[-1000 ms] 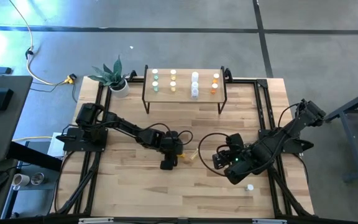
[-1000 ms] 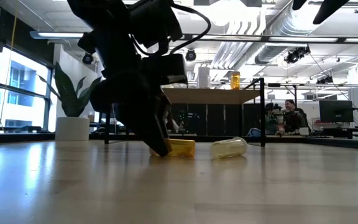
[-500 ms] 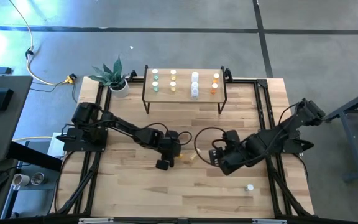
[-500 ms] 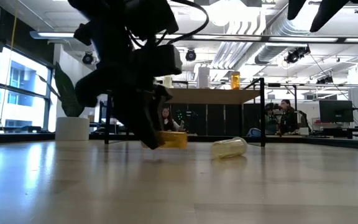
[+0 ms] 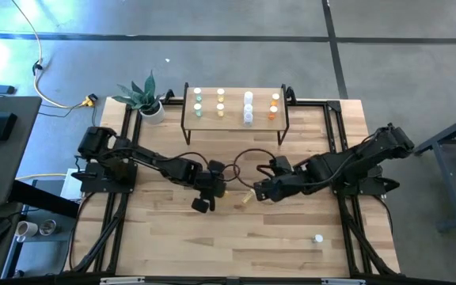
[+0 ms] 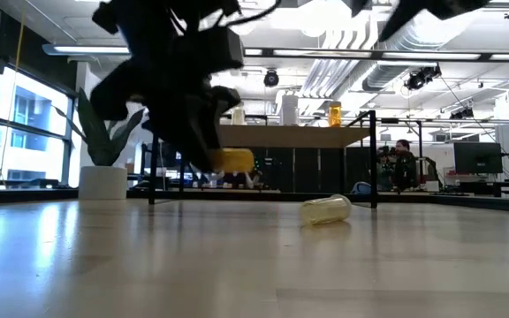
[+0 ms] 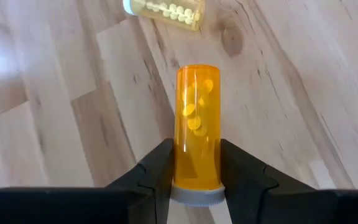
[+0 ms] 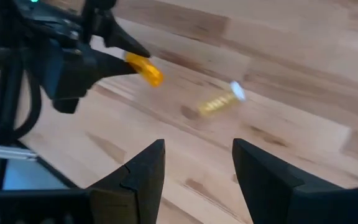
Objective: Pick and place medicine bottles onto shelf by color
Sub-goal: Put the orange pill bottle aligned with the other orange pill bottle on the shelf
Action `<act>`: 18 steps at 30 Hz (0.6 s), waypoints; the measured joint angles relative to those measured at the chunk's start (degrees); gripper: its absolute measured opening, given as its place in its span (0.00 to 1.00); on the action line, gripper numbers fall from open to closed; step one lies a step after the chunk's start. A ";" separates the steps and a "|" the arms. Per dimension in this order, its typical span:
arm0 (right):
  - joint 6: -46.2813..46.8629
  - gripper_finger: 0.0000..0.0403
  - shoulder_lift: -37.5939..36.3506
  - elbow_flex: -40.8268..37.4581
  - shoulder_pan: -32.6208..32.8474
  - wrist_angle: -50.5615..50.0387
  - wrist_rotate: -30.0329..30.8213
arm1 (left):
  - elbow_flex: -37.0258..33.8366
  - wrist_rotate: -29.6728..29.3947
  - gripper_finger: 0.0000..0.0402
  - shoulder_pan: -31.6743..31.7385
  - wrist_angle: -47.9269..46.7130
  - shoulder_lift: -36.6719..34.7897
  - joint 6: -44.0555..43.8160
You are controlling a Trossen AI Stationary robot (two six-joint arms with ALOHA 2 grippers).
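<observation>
High view: the left hand [image 5: 212, 188] carries an orange bottle [image 5: 219, 188] at mid table [image 5: 172, 237]; I judge the next move is toward the right gripper, over the middle of the table. Low view: the bottle hangs above the table. Left wrist view: fingers [image 7: 157, 174] clamp it near the cap. Right wrist view: the right hand [image 8: 194, 168] is empty, half open, facing a lying yellow bottle [image 8: 219, 103]

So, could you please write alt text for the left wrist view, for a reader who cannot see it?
The left gripper is shut on an orange pill bottle, pale cap toward the camera, held above the wood-plank table. A yellow bottle lies on its side on the planks beyond it.
</observation>
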 joint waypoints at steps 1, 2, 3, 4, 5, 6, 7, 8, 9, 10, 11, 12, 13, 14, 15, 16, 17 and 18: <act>-1.18 0.44 -0.09 0.00 -0.54 0.99 -0.01 | 0.00 -0.40 0.26 0.00 -0.44 -0.62 0.38; -2.27 0.44 -0.19 0.00 -1.06 2.41 0.00 | 0.00 -0.74 0.26 0.01 -0.56 -1.27 0.64; -3.35 0.44 -0.35 0.00 -1.52 3.54 -0.02 | 0.00 -0.84 0.26 0.01 -0.86 -1.96 0.96; -4.59 0.44 -0.49 0.00 -1.98 4.51 0.00 | 0.00 -0.90 0.26 0.01 -1.26 -2.77 1.28; -5.87 0.44 -0.58 0.00 -2.48 5.83 -0.02 | 0.00 -1.05 0.26 0.01 -1.33 -3.48 1.67; -6.75 0.44 -0.68 0.00 -2.85 7.26 -0.03 | 0.00 -1.42 0.26 0.01 -1.18 -4.17 2.14; -7.73 0.44 -0.76 0.00 -3.28 8.29 -0.21 | 0.00 -1.95 0.26 -0.01 -1.22 -4.92 2.64; -8.83 0.44 -0.82 0.00 -3.77 9.43 -1.00 | 0.00 -2.59 0.26 -0.12 -1.21 -5.71 3.09; -9.92 0.44 -0.91 0.00 -4.26 10.74 -1.98 | 0.00 -3.28 0.26 -0.25 -1.17 -6.53 3.50; -10.91 0.44 -1.03 0.00 -4.74 11.67 -3.26 | 0.00 -3.96 0.26 -0.30 -1.16 -7.39 4.05; -11.94 0.44 -1.13 0.00 -5.30 12.58 -4.54 | 0.00 -4.59 0.26 -0.32 -1.18 -8.25 4.61; -12.88 0.44 -1.17 0.00 -5.82 13.65 -5.77 | 0.01 -5.23 0.26 -0.46 -1.12 -9.04 5.07; -13.84 0.44 -1.17 0.00 -6.39 14.54 -6.91 | 0.04 -5.84 0.26 -0.55 -1.08 -9.81 5.54; -15.04 0.44 -1.28 0.00 -6.94 15.03 -7.96 | 0.04 -6.56 0.26 -0.70 -1.18 -10.67 5.84; -16.25 0.44 -1.38 0.00 -7.52 15.54 -9.04 | 0.04 -7.41 0.26 -0.83 -1.12 -11.49 6.10; -17.39 0.44 -1.50 0.00 -8.26 16.50 -10.19 | 0.04 -8.30 0.26 -0.99 -0.94 -12.28 6.48; -18.82 0.44 -1.58 0.00 -8.97 17.36 -11.39 | 0.04 -9.24 0.26 -1.18 -1.02 -13.10 7.10; -20.18 0.44 -1.68 0.00 -9.71 17.70 -12.57 | 0.04 -10.29 0.26 -1.40 -0.94 -13.78 7.62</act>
